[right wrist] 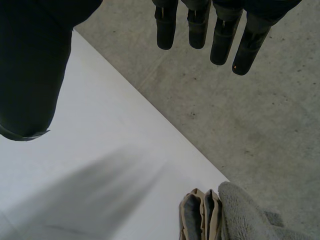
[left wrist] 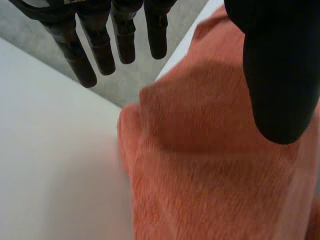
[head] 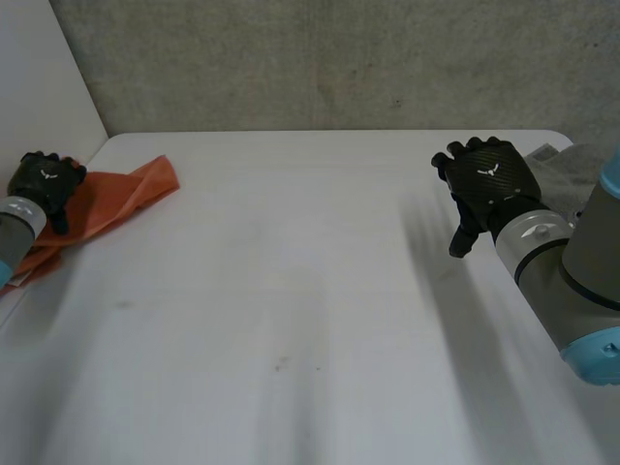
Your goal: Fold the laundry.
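Orange cloth [head: 121, 194] at left edge of table [head: 310, 320] under spread, empty left hand [head: 44, 182]; right hand [head: 489, 179] spread, empty.

Middle: the white table [head: 310, 320] is lying bare from near edge to far edge, leaving open passage between the two arms.
Left edge: an orange cloth [head: 116, 199] is lying bunched here, with the left hand [head: 44, 184] over it, fingers straight.
Far right corner: a folded grey towel [head: 562, 167] is sitting just beyond the right hand [head: 489, 179], whose fingers are hanging straight.
Bounds: a concrete wall [head: 339, 58] is closing off the far edge, and a white side wall [head: 39, 77] is closing off the left.
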Robot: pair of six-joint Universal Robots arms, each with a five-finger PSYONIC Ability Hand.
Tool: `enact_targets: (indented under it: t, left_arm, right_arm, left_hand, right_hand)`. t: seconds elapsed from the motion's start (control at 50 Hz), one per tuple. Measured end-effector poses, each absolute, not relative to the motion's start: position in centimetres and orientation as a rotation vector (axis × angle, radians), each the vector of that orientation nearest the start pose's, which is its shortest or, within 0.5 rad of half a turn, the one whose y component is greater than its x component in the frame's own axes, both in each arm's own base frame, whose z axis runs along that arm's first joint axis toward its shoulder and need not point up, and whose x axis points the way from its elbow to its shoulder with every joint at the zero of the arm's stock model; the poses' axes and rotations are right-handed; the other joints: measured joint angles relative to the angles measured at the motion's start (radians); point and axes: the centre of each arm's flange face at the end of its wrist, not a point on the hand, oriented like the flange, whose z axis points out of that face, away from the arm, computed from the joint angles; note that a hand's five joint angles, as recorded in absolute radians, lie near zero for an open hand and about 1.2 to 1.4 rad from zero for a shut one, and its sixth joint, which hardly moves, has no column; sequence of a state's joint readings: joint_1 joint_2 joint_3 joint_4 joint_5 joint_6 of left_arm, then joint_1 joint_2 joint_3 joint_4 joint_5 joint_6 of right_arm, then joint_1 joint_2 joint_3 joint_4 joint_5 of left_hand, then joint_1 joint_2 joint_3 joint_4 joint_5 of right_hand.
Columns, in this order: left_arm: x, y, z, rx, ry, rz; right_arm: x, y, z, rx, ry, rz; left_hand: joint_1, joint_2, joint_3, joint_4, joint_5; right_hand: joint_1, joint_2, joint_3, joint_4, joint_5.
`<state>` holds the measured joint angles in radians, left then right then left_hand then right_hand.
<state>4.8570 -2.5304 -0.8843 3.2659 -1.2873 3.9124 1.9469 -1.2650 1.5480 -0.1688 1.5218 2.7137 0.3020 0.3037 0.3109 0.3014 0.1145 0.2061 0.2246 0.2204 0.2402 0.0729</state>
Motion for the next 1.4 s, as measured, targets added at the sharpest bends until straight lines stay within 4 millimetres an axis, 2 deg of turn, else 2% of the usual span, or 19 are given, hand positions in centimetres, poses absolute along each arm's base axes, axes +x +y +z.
enact_targets:
  t: [0.16, 0.24, 0.26, 0.34, 0.36, 0.38, 0.44, 0.58, 0.72, 0.76, 0.8, 0.84, 0.86, 0.9, 0.92, 0.98, 1.14, 1.22, 1.4]
  left_arm:
    - [-7.4, -50.9, 12.8, 0.866, 1.918, -1.759]
    - [-7.3, -51.2, 12.5, 0.865, 1.924, -1.76]
    - [-7.3, -51.3, 12.4, 0.866, 1.927, -1.758]
    - [-7.4, -51.4, 11.9, 0.871, 1.942, -1.751]
    - [-7.4, -51.4, 11.8, 0.871, 1.944, -1.75]
    - [-7.4, -51.4, 11.7, 0.871, 1.946, -1.748]
    - [-7.5, -51.4, 11.6, 0.867, 1.95, -1.743]
    - [-7.5, -51.4, 11.8, 0.828, 1.942, -1.724]
    - [-8.2, -50.9, 13.2, 0.8, 1.942, -1.735]
    - [-9.2, -50.1, 14.6, 0.78, 1.963, -1.782]
    - [-9.2, -50.0, 14.8, 0.776, 1.965, -1.79]
    - [-9.8, -49.5, 16.3, 0.748, 1.982, -1.86]
    - [-10.1, -49.2, 16.9, 0.738, 1.992, -1.899]
    - [-10.3, -49.1, 17.2, 0.736, 2.0, -1.923]
    - [-10.5, -48.9, 17.5, 0.743, 2.016, -1.957]
    - [-10.8, -48.9, 17.3, 0.769, 2.05, -1.983]
    - [-10.9, -49.1, 15.7, 0.81, 2.122, -1.963]
    - [-10.7, -49.6, 14.2, 0.816, 2.156, -1.936]
    - [-10.7, -50.4, 13.1, 0.815, 2.151, -1.936]
  right_arm:
    - [25.9, -28.6, 22.3, -0.971, 2.15, -2.071]
    - [25.9, -28.7, 22.0, -0.973, 2.156, -2.062]
    - [25.9, -28.7, 22.0, -0.974, 2.158, -2.059]
    - [26.0, -28.7, 21.7, -0.976, 2.164, -2.051]
    - [26.0, -28.7, 21.7, -0.977, 2.165, -2.051]
    - [26.0, -28.7, 21.7, -0.977, 2.165, -2.049]
    - [26.0, -28.7, 21.6, -0.978, 2.167, -2.048]
    - [26.0, -28.7, 21.6, -0.979, 2.169, -2.045]
    - [26.0, -28.7, 21.5, -0.979, 2.17, -2.043]
    - [26.0, -28.7, 21.6, -0.979, 2.17, -2.044]
    - [26.0, -28.7, 21.6, -0.979, 2.17, -2.044]
    - [26.0, -28.7, 21.6, -0.979, 2.168, -2.046]
    - [26.0, -28.7, 21.6, -0.978, 2.168, -2.046]
    - [26.0, -28.7, 21.6, -0.979, 2.168, -2.046]
    - [26.0, -28.7, 21.6, -0.979, 2.168, -2.046]
    - [26.0, -28.7, 21.6, -0.98, 2.17, -2.044]
    - [25.9, -28.7, 21.5, -0.98, 2.171, -2.044]
    - [25.9, -28.8, 21.6, -0.978, 2.168, -2.049]
    - [26.0, -29.0, 21.3, -0.98, 2.178, -2.039]
  left_hand:
    - [0.04, 0.037, 0.03, 0.034, 0.044]
    - [0.318, 0.293, 0.275, 0.287, 0.297]
    - [0.318, 0.293, 0.275, 0.287, 0.297]
    - [0.665, 0.663, 0.652, 0.653, 0.658]
    - [0.665, 0.663, 0.652, 0.653, 0.658]
    - [0.784, 0.801, 0.78, 0.795, 0.799]
    - [0.817, 0.886, 0.871, 0.892, 0.869]
    - [0.817, 0.888, 0.873, 0.896, 0.869]
    - [0.817, 0.888, 0.877, 0.896, 0.869]
    - [0.817, 0.89, 0.878, 0.896, 0.869]
    - [0.817, 0.89, 0.878, 0.897, 0.869]
    - [0.772, 0.815, 0.82, 0.833, 0.826]
    - [0.446, 0.496, 0.493, 0.514, 0.521]
    - [0.34, 0.383, 0.388, 0.392, 0.404]
    - [0.231, 0.254, 0.261, 0.264, 0.274]
    - [0.134, 0.137, 0.134, 0.131, 0.14]
    - [0.134, 0.131, 0.13, 0.125, 0.131]
    - [0.134, 0.131, 0.13, 0.125, 0.131]
    - [0.155, 0.159, 0.151, 0.158, 0.175]
  right_hand:
    - [0.0, 0.0, 0.0, 0.0, 0.0]
    - [0.0, 0.0, 0.0, 0.0, 0.0]
    - [0.0, 0.0, 0.0, 0.0, 0.0]
    - [0.0, 0.0, 0.0, 0.0, 0.0]
    - [0.0, 0.0, 0.0, 0.0, 0.0]
    - [0.0, 0.0, 0.0, 0.0, 0.0]
    - [0.0, 0.0, 0.0, 0.0, 0.0]
    - [0.0, 0.0, 0.0, 0.0, 0.0]
    - [0.0, 0.0, 0.0, 0.0, 0.0]
    - [0.0, 0.0, 0.0, 0.0, 0.0]
    - [0.0, 0.0, 0.0, 0.0, 0.0]
    - [0.0, 0.0, 0.0, 0.0, 0.0]
    - [0.0, 0.0, 0.0, 0.0, 0.0]
    - [0.0, 0.0, 0.0, 0.0, 0.0]
    - [0.0, 0.0, 0.0, 0.0, 0.0]
    - [0.0, 0.0, 0.0, 0.0, 0.0]
    - [0.0, 0.0, 0.0, 0.0, 0.0]
    - [0.0, 0.0, 0.0, 0.0, 0.0]
    - [0.0, 0.0, 0.0, 0.0, 0.0]
